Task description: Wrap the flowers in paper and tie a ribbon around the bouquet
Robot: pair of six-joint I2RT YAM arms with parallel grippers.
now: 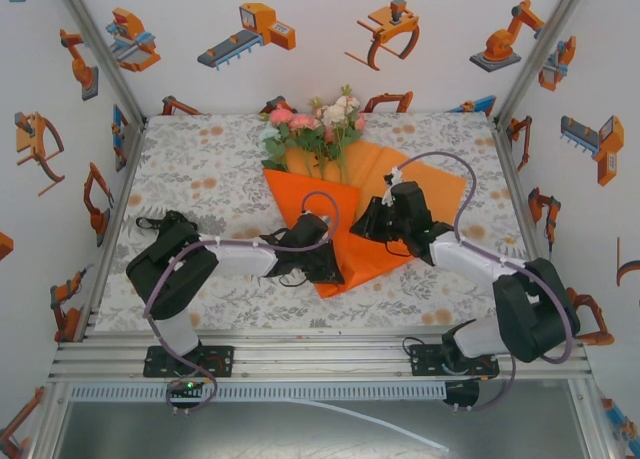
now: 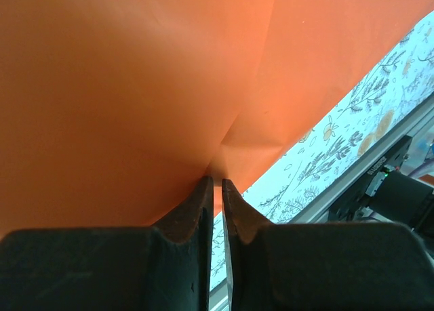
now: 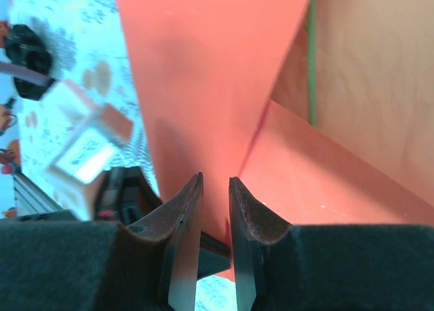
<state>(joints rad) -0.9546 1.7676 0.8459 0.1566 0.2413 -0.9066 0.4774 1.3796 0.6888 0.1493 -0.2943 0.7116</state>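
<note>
The flowers [image 1: 318, 119] lie at the back middle of the table, pink and white blooms away from me. Their stems run down under the orange paper [image 1: 420, 184], which is folded over them into a rough cone, a loose bouquet. My left gripper [image 1: 333, 257] is at the cone's lower left edge. In the left wrist view its jaws [image 2: 218, 182] are closing on a corner of the paper [image 2: 122, 87]. My right gripper [image 1: 370, 224] is at the cone's right side, its jaws [image 3: 215, 179] part open by a fold of paper [image 3: 203, 74]. A green stem [image 3: 311, 67] shows there. The ribbon is out of view.
A grey-orange floral tablecloth [image 1: 200, 169] covers the table. White walls with orange robot stickers [image 1: 40, 179] close in the left, back and right. An aluminium rail [image 1: 300, 354] runs along the near edge by the arm bases.
</note>
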